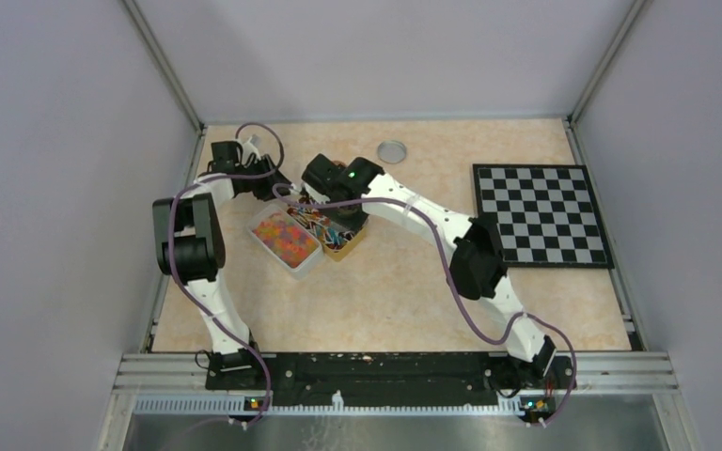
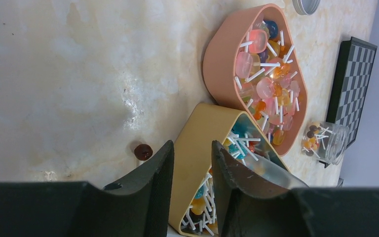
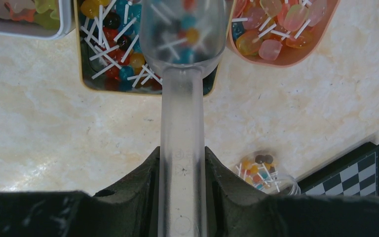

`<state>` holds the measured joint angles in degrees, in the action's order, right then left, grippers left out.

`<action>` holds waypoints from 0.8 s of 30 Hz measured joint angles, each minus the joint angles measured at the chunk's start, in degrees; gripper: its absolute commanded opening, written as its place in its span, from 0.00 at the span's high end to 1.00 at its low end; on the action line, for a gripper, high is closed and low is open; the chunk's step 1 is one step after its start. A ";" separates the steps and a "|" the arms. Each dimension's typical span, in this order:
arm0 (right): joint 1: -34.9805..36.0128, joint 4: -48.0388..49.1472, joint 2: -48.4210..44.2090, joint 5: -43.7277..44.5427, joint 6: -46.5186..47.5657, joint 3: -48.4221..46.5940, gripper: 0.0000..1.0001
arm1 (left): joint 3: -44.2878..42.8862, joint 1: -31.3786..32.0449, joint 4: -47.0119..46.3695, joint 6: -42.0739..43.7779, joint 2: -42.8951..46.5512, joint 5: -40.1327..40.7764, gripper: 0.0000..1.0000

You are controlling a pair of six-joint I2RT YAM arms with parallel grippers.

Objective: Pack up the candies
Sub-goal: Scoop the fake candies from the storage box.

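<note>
The candies [image 1: 285, 235], a speckled pink, orange and yellow mass of small shaped gummies, fill a clear tub [image 1: 306, 266] that sits against the left side of the yellow tray [image 2: 200, 123] in the top view. The left gripper [image 2: 192, 148] is closing on that tray's wall, with one finger inside it. The right gripper [image 3: 181, 153] clasps the handle of a clear scoop [image 3: 181, 98]. The scoop's bowl carries lollipops [image 3: 192, 35] and hangs over the yellow tray.

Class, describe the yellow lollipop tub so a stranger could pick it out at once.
On the beige marble-patterned tabletop, left of the black-and-white chessboard, three candy containers cluster. The mustard-yellow plastic tub sits between a clear tray and a salmon-pink tub; unlike the pink one's pale lollipops, its are blue and red.
</note>
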<state>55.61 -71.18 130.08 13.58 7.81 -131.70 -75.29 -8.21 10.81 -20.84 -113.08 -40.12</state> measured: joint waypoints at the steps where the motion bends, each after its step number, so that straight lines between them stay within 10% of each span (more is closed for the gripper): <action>1: 0.00 0.70 0.00 0.24 0.04 0.63 1.00 | -0.07 0.00 0.22 0.02 -0.11 -0.04 0.61; 24: -0.02 17.33 -4.66 1.09 -0.96 18.56 1.00 | -1.03 0.00 1.53 0.22 -1.66 -2.10 0.63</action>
<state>55.59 -53.84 125.43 14.68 6.85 -113.14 -76.31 -8.21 12.34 -20.62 -114.74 -42.22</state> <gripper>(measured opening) 0.285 0.366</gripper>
